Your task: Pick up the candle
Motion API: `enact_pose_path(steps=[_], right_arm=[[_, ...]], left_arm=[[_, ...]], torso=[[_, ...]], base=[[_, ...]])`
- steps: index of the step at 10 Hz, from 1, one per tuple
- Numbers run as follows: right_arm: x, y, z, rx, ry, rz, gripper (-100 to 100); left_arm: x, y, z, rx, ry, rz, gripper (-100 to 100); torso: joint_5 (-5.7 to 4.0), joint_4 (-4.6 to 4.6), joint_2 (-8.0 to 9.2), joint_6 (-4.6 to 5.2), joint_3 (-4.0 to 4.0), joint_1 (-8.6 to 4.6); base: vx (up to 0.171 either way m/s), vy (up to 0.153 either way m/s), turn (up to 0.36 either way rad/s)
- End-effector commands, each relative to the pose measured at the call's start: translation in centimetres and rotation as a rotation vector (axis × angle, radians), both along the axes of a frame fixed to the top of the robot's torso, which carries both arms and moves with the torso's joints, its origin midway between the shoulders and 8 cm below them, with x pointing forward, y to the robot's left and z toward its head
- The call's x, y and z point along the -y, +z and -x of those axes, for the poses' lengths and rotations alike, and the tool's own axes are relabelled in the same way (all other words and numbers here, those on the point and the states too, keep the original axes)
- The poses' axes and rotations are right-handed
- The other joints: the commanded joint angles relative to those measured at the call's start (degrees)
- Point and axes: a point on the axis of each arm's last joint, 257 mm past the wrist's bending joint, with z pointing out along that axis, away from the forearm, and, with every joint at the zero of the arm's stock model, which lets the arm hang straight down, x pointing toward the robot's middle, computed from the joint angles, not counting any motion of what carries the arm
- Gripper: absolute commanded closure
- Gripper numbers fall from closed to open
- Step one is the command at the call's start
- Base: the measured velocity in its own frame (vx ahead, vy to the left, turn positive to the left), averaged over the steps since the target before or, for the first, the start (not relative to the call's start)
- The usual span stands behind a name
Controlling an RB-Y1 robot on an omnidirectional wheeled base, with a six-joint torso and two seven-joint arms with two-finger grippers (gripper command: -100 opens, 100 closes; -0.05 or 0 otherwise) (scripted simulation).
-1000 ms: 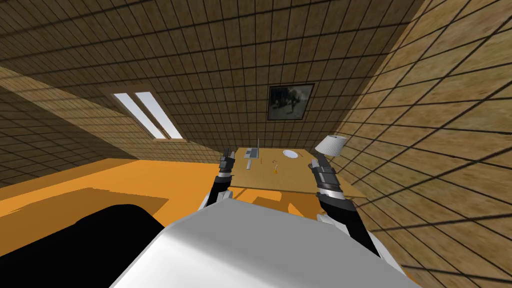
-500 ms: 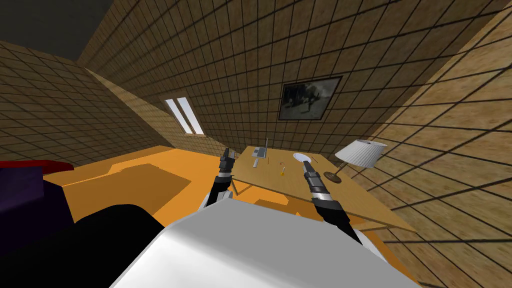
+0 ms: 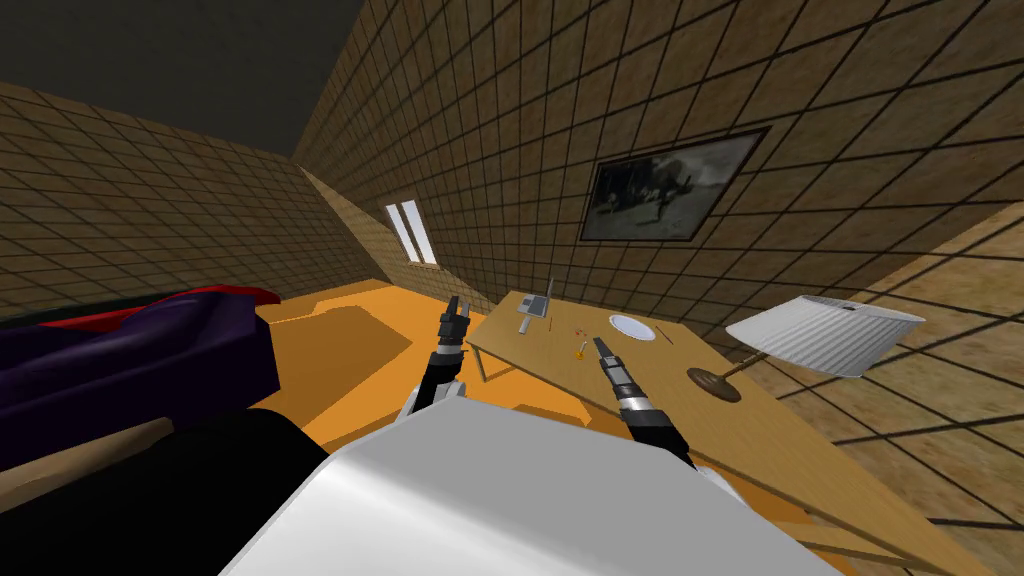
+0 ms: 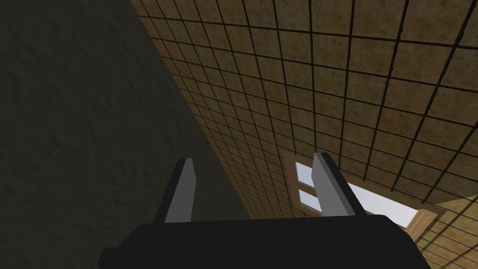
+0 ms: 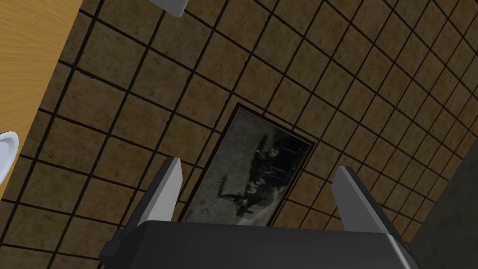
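Swinging my view left has brought the table [image 3: 780, 450] nearer, on my right. My right gripper [image 3: 599, 344], fingers apart and empty, now points at the wall and its picture, not at the small orange candle [image 3: 580, 352], so a grasp is not close yet. My left gripper [image 3: 458, 312], fingers also apart, waits off the table. The plate [image 3: 632, 327] lies beyond.

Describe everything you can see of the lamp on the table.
The lamp has a wide, white, ribbed drum shade with a flat top, a thin dark stem and a round, flat, dark brown base. It stands on its base on the wooden table, close to the edge along the tiled wall, and to the right of the white plate, apart from it. Only the table touches it.
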Motion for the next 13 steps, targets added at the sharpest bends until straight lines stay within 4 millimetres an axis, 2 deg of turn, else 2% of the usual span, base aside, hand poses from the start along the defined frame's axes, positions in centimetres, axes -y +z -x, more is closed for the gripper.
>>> enact_pose_path(steps=[1, 3, 4, 6, 7, 8, 9, 10, 11, 12, 13], right_arm=[[0.4, -1.8, 0.3, -0.046, 0.006, 0.019, -100], [0.8, -6.2, 1.2, -0.155, 0.030, 0.071, -100], [1.1, -6.9, 1.3, -0.169, 0.028, 0.076, -100], [2.3, -11.6, 2.9, -0.286, 0.046, 0.134, -100], [2.5, -12.1, 3.0, -0.296, 0.046, 0.141, -100], [3.1, -13.8, 3.9, -0.343, 0.057, 0.170, -100], [3.5, -14.5, 4.1, -0.359, 0.053, 0.176, -100], [3.5, -14.5, 4.1, -0.359, 0.053, 0.176, -100], [4.6, -16.8, 5.3, -0.419, 0.060, 0.211, -100], [4.7, -16.9, 5.4, -0.423, 0.058, 0.212, -100], [6.1, -19.2, 6.8, -0.487, 0.063, 0.250, -100]], left_arm=[[0.0, 0.0, 0.0, 0.000, 0.000, 0.000, 0], [0.0, 0.0, 0.0, 0.000, 0.000, 0.000, 0], [0.0, 0.0, 0.0, 0.000, 0.000, 0.000, 0], [0.0, 0.0, 0.0, 0.000, 0.000, 0.000, 0], [0.0, 0.0, 0.0, 0.000, 0.000, 0.000, 0], [0.0, 0.0, 0.0, 0.000, 0.000, 0.000, 0], [0.0, 0.0, 0.0, 0.000, 0.000, 0.000, 0], [0.0, 0.0, 0.0, 0.000, 0.000, 0.000, 0], [0.0, 0.0, 0.0, 0.000, 0.000, 0.000, 0], [0.0, 0.0, 0.0, 0.000, 0.000, 0.000, 0], [0.0, 0.0, 0.0, 0.000, 0.000, 0.000, 0]], torso=[[0.00, 0.00, 0.00, 0.00, 0.00, 0.00], [0.01, -0.01, -0.04, 0.01, -0.02, 0.04], [0.01, -0.01, -0.04, 0.00, -0.02, 0.02], [0.01, -0.01, -0.06, 0.01, -0.04, 0.05], [0.01, -0.01, -0.08, 0.01, -0.04, 0.06], [0.02, -0.01, -0.06, 0.08, -0.04, 0.05], [0.02, -0.01, -0.06, 0.04, -0.04, 0.05], [0.02, -0.01, -0.08, 0.06, -0.04, 0.06], [0.02, -0.01, -0.10, 0.08, -0.05, 0.07], [0.02, -0.02, -0.10, 0.04, -0.06, 0.09], [0.02, -0.02, -0.11, 0.07, -0.06, 0.07]], base=[[-0.016, -0.020, 0.159], [-0.015, -0.012, 0.340], [-0.014, -0.013, 0.209], [-0.011, -0.005, 0.388], [-0.007, -0.009, 0.149], [-0.008, -0.001, 0.227], [-0.006, -0.004, 0.201], [-0.002, -0.004, 0.017], [-0.002, 0.007, 0.248], [-0.002, -0.001, 0.175], [-0.002, 0.003, 0.315]])
